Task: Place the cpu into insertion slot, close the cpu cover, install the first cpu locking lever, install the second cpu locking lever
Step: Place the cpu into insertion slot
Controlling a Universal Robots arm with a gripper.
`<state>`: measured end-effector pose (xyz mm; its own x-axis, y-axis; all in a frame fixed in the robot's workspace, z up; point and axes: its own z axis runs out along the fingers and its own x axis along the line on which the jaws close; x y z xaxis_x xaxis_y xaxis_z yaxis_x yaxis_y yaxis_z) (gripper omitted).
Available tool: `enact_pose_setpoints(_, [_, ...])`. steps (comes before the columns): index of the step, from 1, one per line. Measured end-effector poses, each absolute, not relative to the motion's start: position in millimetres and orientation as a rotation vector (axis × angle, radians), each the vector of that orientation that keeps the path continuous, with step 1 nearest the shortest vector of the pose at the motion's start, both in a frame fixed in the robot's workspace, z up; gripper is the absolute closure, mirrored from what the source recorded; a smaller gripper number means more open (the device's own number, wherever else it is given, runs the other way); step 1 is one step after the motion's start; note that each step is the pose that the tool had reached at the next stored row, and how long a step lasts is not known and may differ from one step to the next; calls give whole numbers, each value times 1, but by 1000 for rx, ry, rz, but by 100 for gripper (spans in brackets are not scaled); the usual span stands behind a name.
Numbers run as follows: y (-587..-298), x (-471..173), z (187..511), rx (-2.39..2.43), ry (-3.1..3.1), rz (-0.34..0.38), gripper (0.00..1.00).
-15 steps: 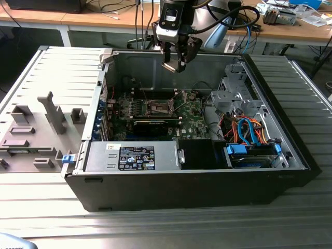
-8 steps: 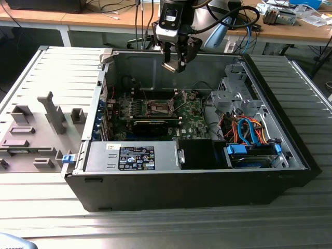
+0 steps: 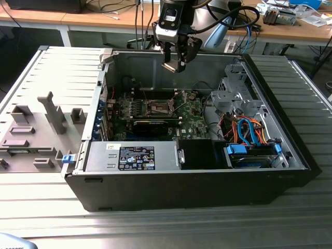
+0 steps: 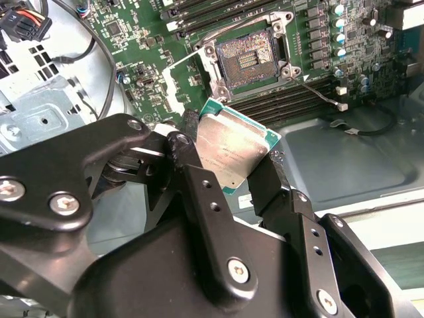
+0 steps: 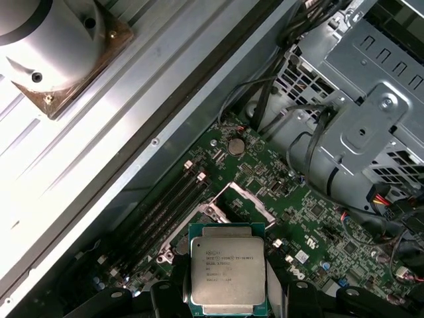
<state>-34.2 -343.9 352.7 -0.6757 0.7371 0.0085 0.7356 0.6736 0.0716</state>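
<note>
Silvery-topped cpu (image 4: 232, 149), one item. We find it pinched by two opposite edges in the gripper (image 3: 176, 61), fingers closed to the chip's width. It hangs above the computer case (image 3: 171, 184), well apart from the insertion slot (image 4: 250, 58), whose contacts lie bare. The edge hold, we judge, spares the underside. Being square, it has no long axis; its metal face is turned away from the motherboard (image 5: 311, 218).

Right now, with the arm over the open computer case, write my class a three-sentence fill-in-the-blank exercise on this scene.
1. The black end effector holds the small square silvery-topped cpu ___ the green motherboard.
2. The dark square insertion slot with its silvery rim is ___.
3. The thin silvery hinged cpu cover stands ___.

Missing words: above; empty; open.
</note>
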Motion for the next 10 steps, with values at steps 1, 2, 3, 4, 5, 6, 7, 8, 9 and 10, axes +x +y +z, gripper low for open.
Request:
enact_pose_setpoints(1, [-344, -34, 353, 1257, 2854, 108, 45])
enact_pose_setpoints(2, [-344, -34, 353, 1259, 2853, 107, 45])
enact_pose_setpoints(3, [-344, -34, 353, 1259, 2853, 107, 45])
enact_pose_setpoints(4, [-344, -34, 353, 1260, 2852, 107, 45])
enact_pose_setpoints(5, [-344, -34, 353, 1261, 2852, 107, 45])
enact_pose_setpoints(6, [-344, -34, 353, 1262, 2852, 107, 45])
enact_pose_setpoints(7, [-344, -34, 353, 1263, 2851, 107, 45])
enact_pose_setpoints(8, [-344, -34, 353, 1264, 2851, 107, 45])
enact_pose_setpoints(9, [-344, -34, 353, 1265, 2850, 107, 45])
enact_pose_setpoints(10, [-344, -34, 353, 1266, 2850, 107, 45])
